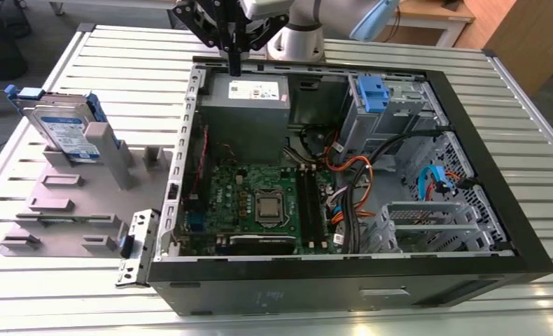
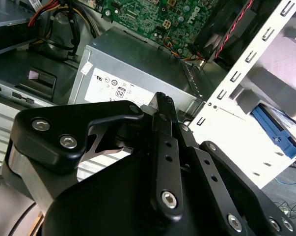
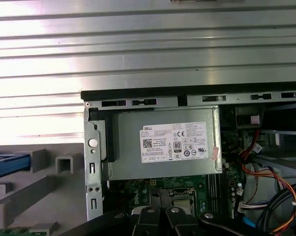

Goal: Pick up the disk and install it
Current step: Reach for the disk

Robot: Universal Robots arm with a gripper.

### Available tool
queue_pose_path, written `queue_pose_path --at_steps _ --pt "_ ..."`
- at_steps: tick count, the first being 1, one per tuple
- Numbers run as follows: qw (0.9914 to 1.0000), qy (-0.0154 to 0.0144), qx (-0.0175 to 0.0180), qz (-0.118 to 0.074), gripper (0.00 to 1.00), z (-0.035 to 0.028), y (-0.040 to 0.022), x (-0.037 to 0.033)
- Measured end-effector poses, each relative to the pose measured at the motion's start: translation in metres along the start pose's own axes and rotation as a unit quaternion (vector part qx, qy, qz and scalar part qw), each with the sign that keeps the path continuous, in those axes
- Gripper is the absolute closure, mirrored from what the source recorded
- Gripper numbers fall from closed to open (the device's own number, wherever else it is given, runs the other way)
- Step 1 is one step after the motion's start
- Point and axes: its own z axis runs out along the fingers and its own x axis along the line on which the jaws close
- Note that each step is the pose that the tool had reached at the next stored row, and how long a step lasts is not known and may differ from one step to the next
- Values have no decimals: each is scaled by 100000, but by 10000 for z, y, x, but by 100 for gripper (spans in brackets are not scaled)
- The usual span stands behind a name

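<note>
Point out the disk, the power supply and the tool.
disk (image 1: 66, 133): exterior view, on its white-and-blue label.
power supply (image 1: 243, 122): exterior view, on its bare grey face.
tool (image 1: 234, 68): exterior view, at its fingertips.

The gripper (image 2: 163, 103) is built of matte black linkage bars, fastened with silver hex-socket screws (image 2: 169, 198) and backed by a silver-grey block (image 2: 20, 172). The arm (image 1: 300, 35) is finished in pale grey, with a light-blue cap (image 1: 374, 17).

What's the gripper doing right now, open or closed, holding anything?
Gripper: closed, holding nothing, above the power supply. The disk stands in the grey rack.
</note>
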Motion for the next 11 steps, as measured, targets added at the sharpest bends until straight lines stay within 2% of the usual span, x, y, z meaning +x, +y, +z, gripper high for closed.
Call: queue_pose_path --at_steps 5,11 --pt "100000 -2 -5 8 89 0 -1 10" --pt "100000 -1 -3 3 89 -1 -6 80"
